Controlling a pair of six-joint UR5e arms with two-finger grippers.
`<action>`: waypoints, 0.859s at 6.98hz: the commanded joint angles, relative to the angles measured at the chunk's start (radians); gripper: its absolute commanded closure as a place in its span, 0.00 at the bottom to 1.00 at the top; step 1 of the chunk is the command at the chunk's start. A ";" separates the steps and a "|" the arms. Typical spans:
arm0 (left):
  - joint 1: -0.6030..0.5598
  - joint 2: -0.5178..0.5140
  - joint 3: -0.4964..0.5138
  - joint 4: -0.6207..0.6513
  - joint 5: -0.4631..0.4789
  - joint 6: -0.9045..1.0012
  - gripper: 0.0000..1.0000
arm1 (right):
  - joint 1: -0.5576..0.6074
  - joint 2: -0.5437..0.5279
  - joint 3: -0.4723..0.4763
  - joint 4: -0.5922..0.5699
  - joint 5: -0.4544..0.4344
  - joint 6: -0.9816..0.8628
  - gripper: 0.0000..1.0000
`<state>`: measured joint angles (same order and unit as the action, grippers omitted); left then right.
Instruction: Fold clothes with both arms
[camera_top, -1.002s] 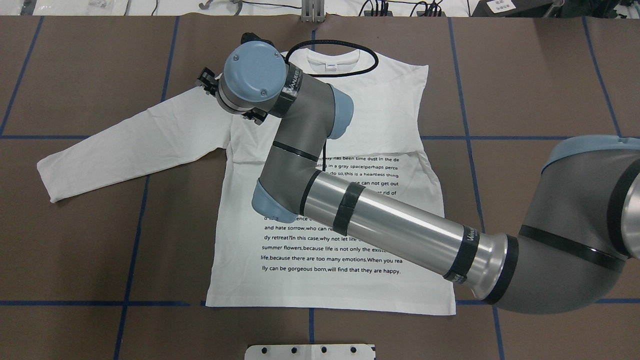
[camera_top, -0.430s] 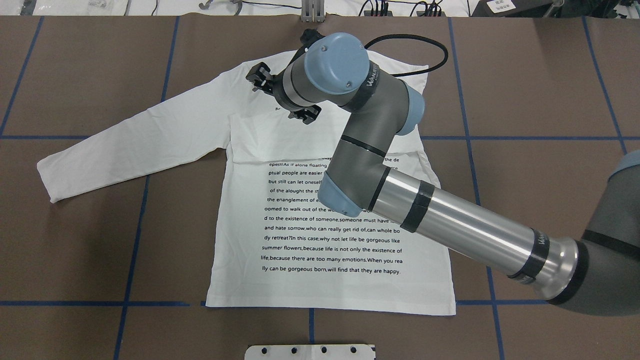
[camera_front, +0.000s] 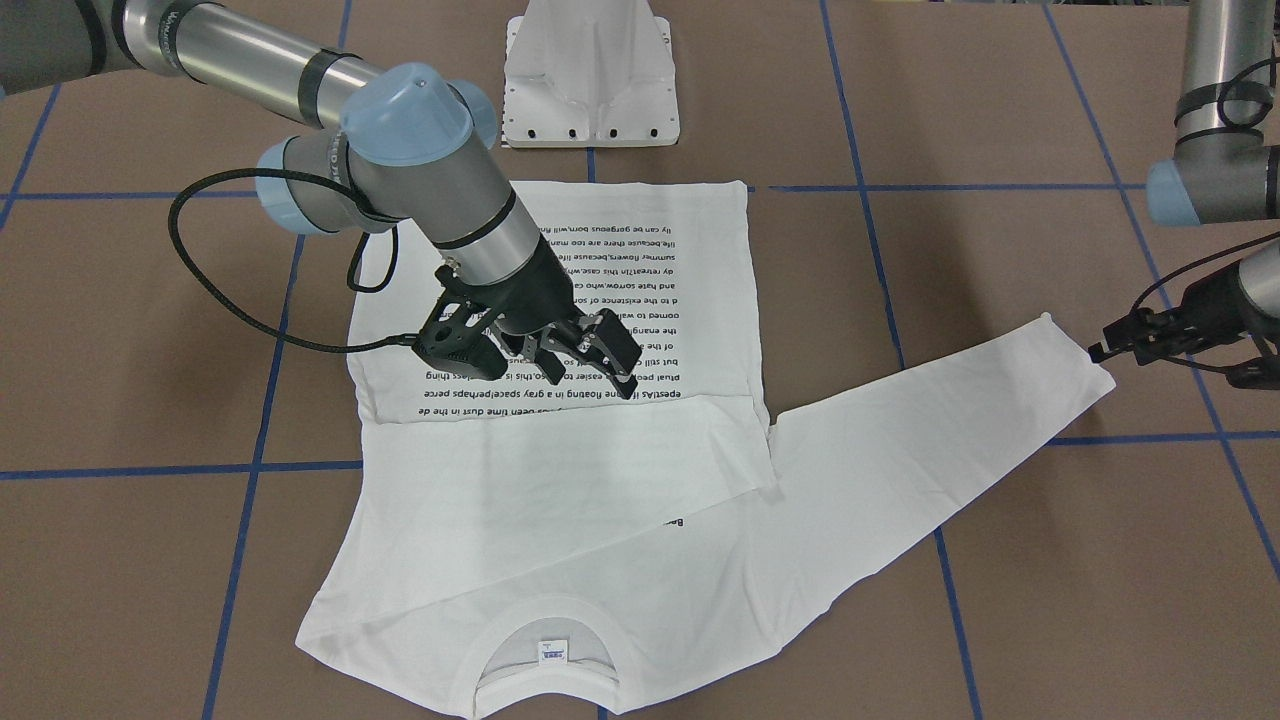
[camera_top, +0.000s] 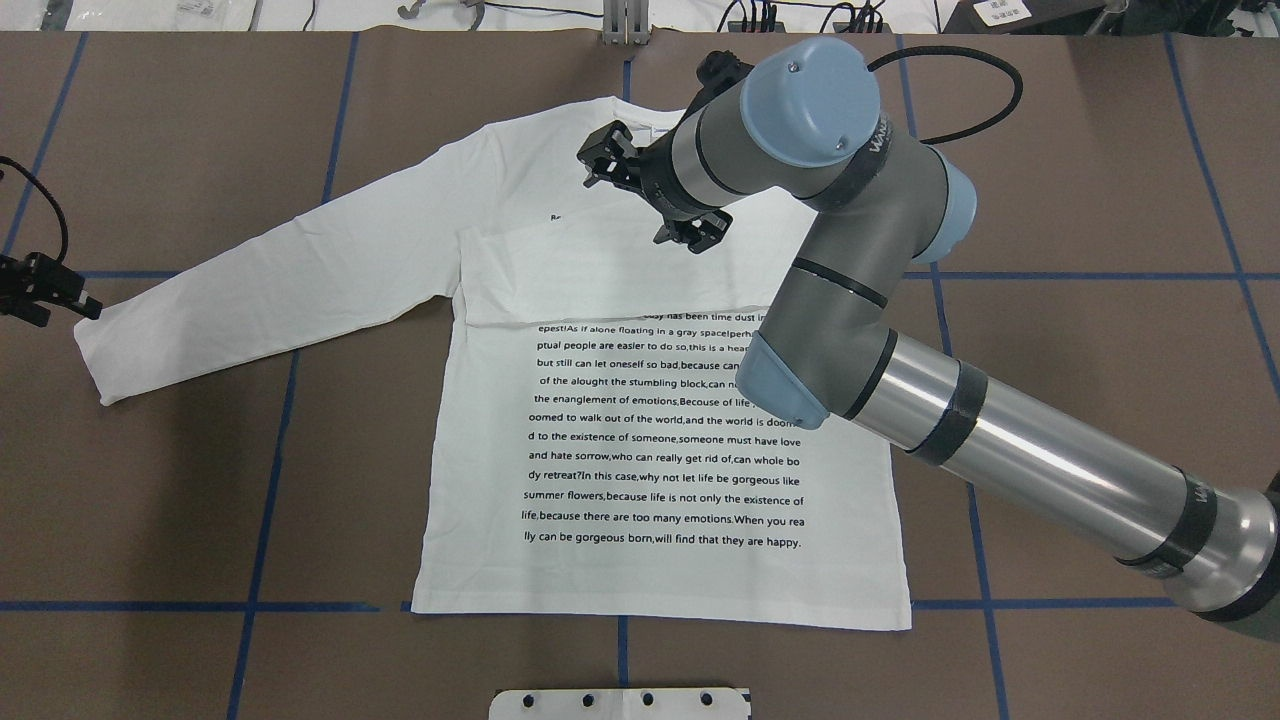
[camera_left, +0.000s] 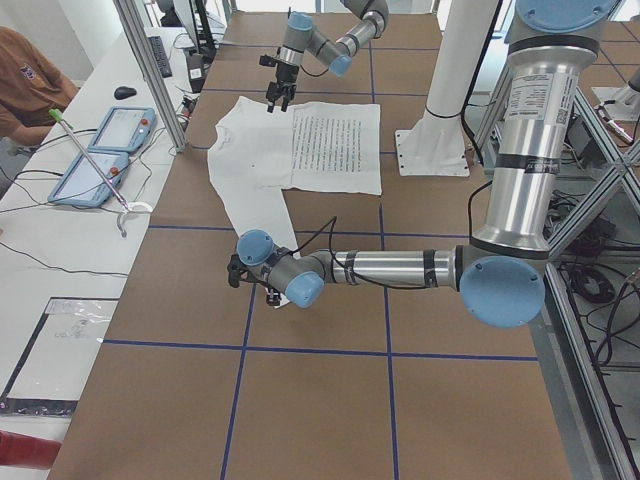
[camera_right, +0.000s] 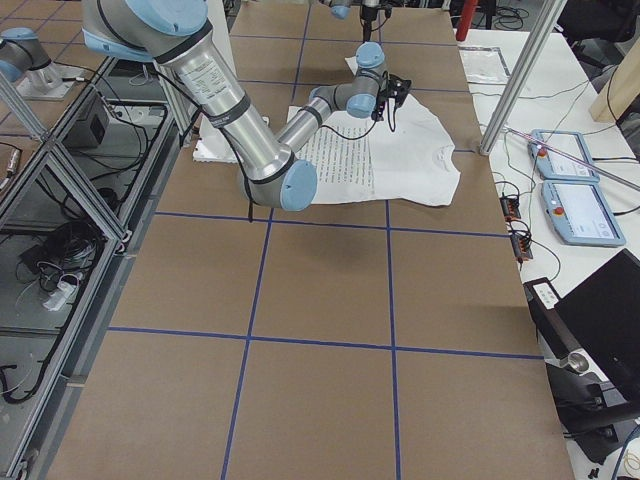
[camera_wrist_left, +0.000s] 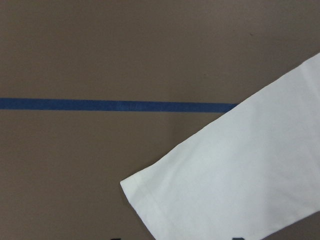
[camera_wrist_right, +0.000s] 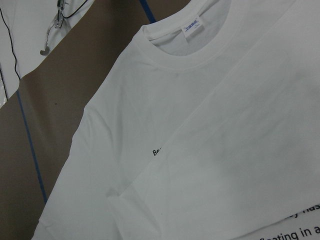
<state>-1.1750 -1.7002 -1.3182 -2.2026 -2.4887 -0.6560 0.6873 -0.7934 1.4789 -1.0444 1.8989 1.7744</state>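
The white long-sleeved T-shirt (camera_top: 650, 470) lies flat on the brown table with its black text up. One sleeve is folded across the chest (camera_front: 560, 470). The other sleeve (camera_top: 250, 290) stretches out to the side. My right gripper (camera_top: 648, 196) hangs open and empty over the chest just below the neck; it also shows in the front view (camera_front: 540, 368). My left gripper (camera_top: 55, 302) is open and empty beside the outstretched cuff (camera_wrist_left: 150, 195), apart from it in the front view (camera_front: 1170, 360). The neck label (camera_wrist_right: 192, 25) shows in the right wrist view.
The white pedestal base (camera_front: 590, 80) stands at the robot's edge of the table. A black cable loop (camera_front: 230, 300) hangs from the right arm beside the shirt. Blue tape lines (camera_top: 260, 480) cross the table. Two tablets (camera_left: 100, 150) lie on a side bench.
My right arm has swung from over the shirt's left shoulder to the right, across the chest, with its gripper still open. My left gripper has come into view by the cuff.
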 joint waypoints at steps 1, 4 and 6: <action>0.061 -0.038 0.046 -0.011 0.089 -0.025 0.22 | -0.002 -0.018 0.012 -0.003 0.000 -0.003 0.01; 0.066 -0.026 0.042 -0.011 0.135 -0.013 0.26 | -0.006 -0.018 0.009 -0.003 -0.004 -0.003 0.01; 0.063 -0.024 0.039 -0.009 0.160 -0.013 0.28 | -0.014 -0.017 0.009 -0.003 -0.004 -0.001 0.01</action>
<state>-1.1104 -1.7265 -1.2777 -2.2126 -2.3485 -0.6695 0.6775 -0.8106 1.4880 -1.0477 1.8947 1.7720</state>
